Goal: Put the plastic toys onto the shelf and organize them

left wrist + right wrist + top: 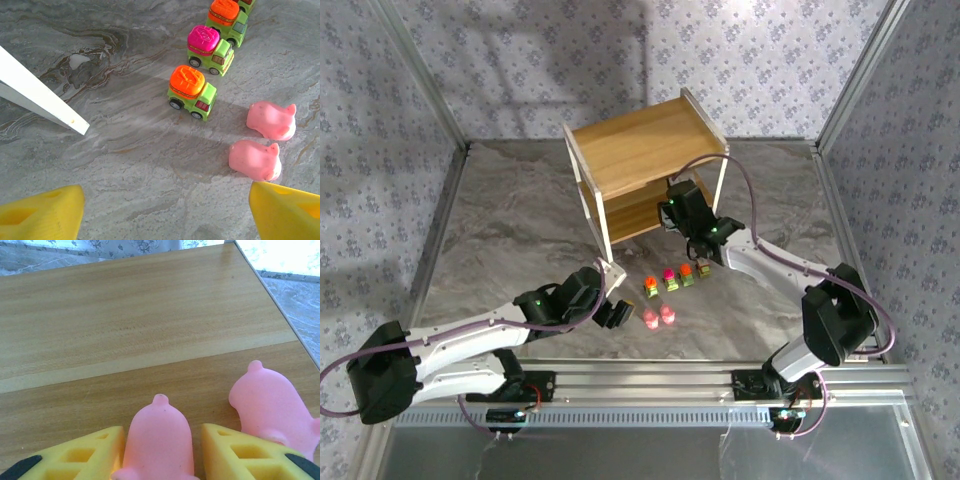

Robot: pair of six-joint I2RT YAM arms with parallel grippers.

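Top view, clock read from the left pincer. 9 to 11 o'clock: bare worktop, and you can pass freely. 12: a white leg of the shelf stands in the way. 1 to 2: a truck row slants across. 3: two pink figures, near.

On the lower tier, the board is clear toward 12 of the right pincer. One figure fills the gap between its pads. Another figure crowds just beside the right pad, at 2.
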